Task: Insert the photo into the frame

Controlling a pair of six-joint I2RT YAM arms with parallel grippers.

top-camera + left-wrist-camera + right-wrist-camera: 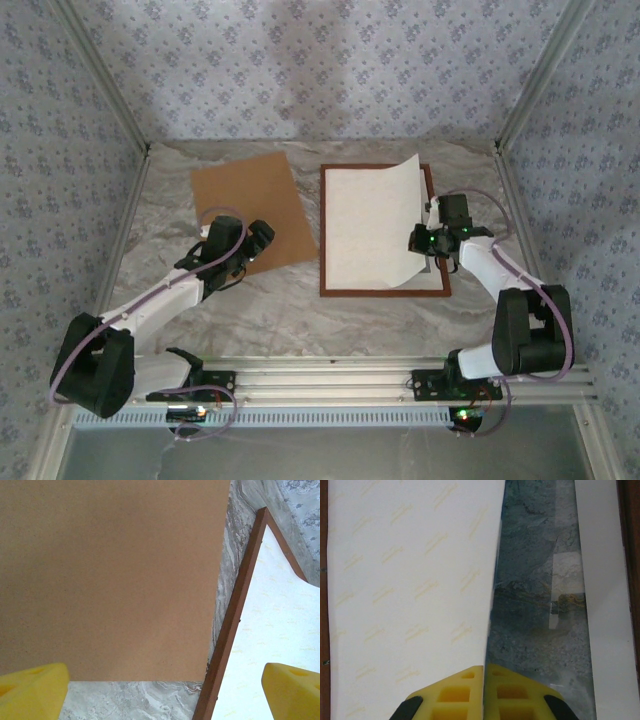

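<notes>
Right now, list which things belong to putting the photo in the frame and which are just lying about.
Job in hand: photo, white back up, right edge lifted; frame beneath it; right pincer, shut on the photo's edge.
Lying about: brown board, flat, left of the frame; left pincer, open above the board.

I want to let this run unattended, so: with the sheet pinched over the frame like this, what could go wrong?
1. The right fingers pinch the photo by one edge. Its far corner curls up, so it may crease or settle skewed across a frame bar.
2. The left fingers hang open over the backing board, steadying nothing, so the photo might slide when released.
</notes>
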